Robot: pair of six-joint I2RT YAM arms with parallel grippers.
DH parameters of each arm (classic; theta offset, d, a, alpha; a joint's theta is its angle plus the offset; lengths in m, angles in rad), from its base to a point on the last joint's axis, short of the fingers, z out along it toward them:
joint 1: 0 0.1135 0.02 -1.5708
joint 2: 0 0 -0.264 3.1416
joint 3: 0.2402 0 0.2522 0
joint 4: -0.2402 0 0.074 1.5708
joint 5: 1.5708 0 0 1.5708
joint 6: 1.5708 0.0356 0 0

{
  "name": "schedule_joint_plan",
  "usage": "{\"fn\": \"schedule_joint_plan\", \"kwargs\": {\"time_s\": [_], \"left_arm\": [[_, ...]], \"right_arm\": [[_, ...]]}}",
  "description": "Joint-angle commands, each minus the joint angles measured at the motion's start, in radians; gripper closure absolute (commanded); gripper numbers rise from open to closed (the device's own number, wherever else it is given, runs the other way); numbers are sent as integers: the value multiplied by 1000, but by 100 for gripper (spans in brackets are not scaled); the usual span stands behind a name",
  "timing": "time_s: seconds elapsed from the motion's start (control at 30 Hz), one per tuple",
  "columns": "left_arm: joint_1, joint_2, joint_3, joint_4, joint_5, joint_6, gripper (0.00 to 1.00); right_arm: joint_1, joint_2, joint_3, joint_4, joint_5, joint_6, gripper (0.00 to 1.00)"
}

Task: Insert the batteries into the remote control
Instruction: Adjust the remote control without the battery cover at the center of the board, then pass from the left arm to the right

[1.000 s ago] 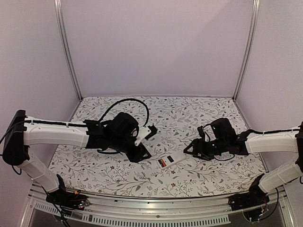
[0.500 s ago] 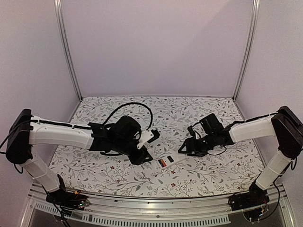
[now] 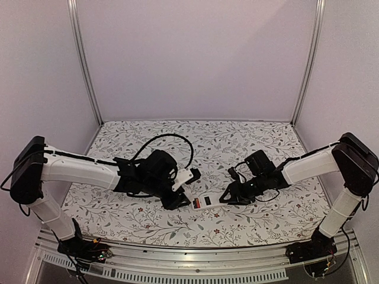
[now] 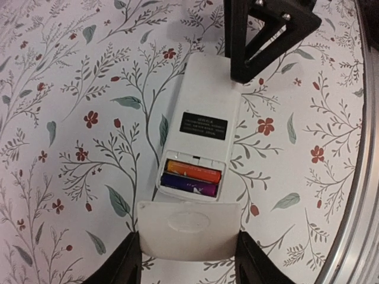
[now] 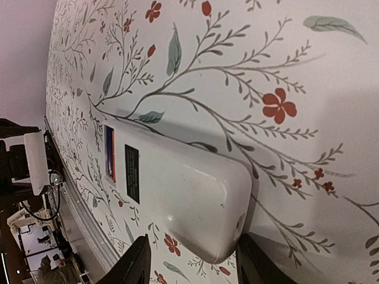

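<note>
White remote (image 4: 204, 89) lay face down, batteries (image 4: 192, 180) in.
Probably light, slick; hold its sides. Left gripper (image 4: 188, 254) pinched the cover (image 4: 188, 222); right gripper (image 5: 195, 251) straddled remote's end, grip unclear.

The remote control (image 4: 198, 100) is lying flat on the surface (image 4: 71, 148), with the batteries (image 4: 190, 177) sitting side by side inside one end, the cover (image 4: 188, 228) just beyond that end, and the right tool (image 5: 192, 263) straddling the opposite end.

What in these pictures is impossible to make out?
- Remote control button face: lies face down, every view.
- Black label print: too small, left wrist view.
- Whether the right gripper pinches the remote: finger contact unclear, right wrist view.
- White cover in left gripper: side edges hidden by the fingers, left wrist view.
</note>
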Motion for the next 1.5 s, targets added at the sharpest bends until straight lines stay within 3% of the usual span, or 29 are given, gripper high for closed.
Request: {"fn": "schedule_joint_plan", "kwargs": {"time_s": [0.0,0.1,0.23,0.37,0.57,1.1,1.37,1.47], "left_arm": [[-17,16,-21,39,16,71,50],[-25,23,-26,45,6,117,50],[-39,18,-29,55,-7,162,50],[-71,-3,-35,74,-36,222,50],[-96,-20,-9,78,-35,244,49],[-141,-64,32,74,-74,278,50],[-142,-87,8,93,-112,264,50],[-138,-109,-14,108,-140,224,41]], "right_arm": [[21,-38,-42,-2,-9,29,51],[20,-98,-32,-77,17,4,50],[20,-192,-12,-182,51,-52,40],[21,-268,12,-114,-29,-38,49],[61,-212,44,107,-168,96,59],[169,-41,120,227,-214,169,66],[172,3,128,290,-243,203,91],[171,8,126,291,-229,203,98]]}}
